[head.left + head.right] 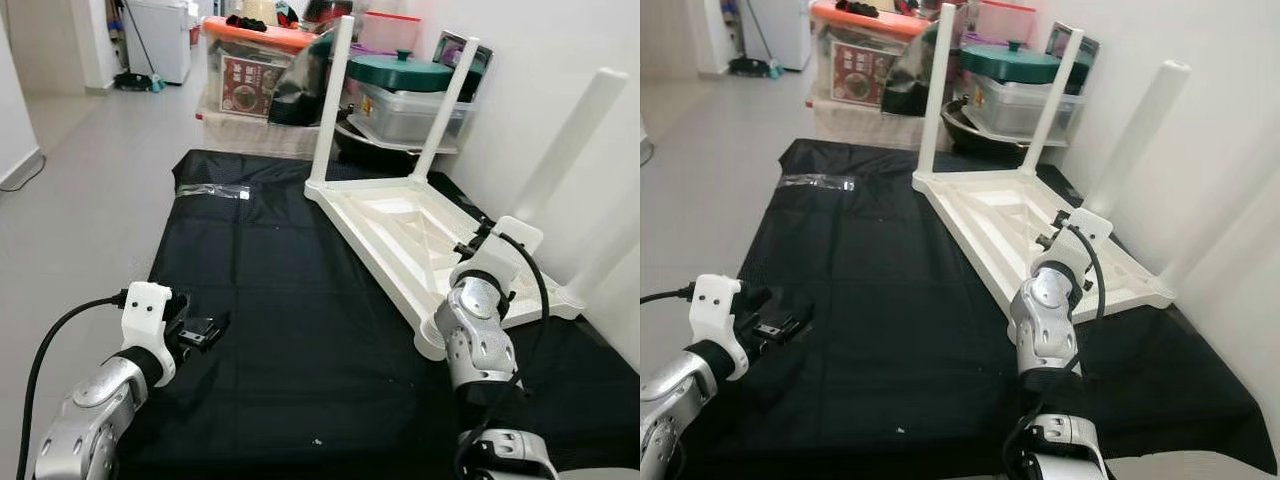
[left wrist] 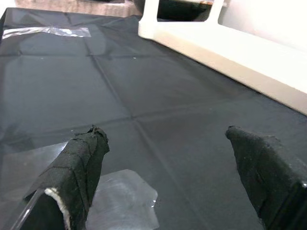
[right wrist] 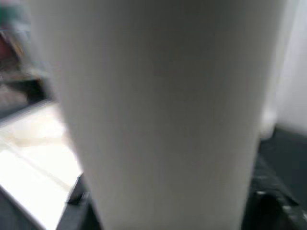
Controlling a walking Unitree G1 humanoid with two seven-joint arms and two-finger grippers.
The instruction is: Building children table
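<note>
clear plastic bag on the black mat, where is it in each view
Left eye: plastic bag far on the black mat, left of the upturned table.
Right eye: same, upper left.
Left wrist: top left corner.
Right wrist: not in it.
Shared landmark: the table's far corner.

The black mat [image 1: 280, 300] lies bare across its middle and left, open for passage. An upturned white table [image 1: 400, 235] blocks the right side, two legs [image 1: 333, 95] standing up at its far end, another leg [image 1: 565, 140] near the wall [image 1: 560, 60]. Storage boxes [image 1: 400, 100] crowd the far edge. A clear plastic bag [image 1: 212, 190] lies flat far left.
</note>
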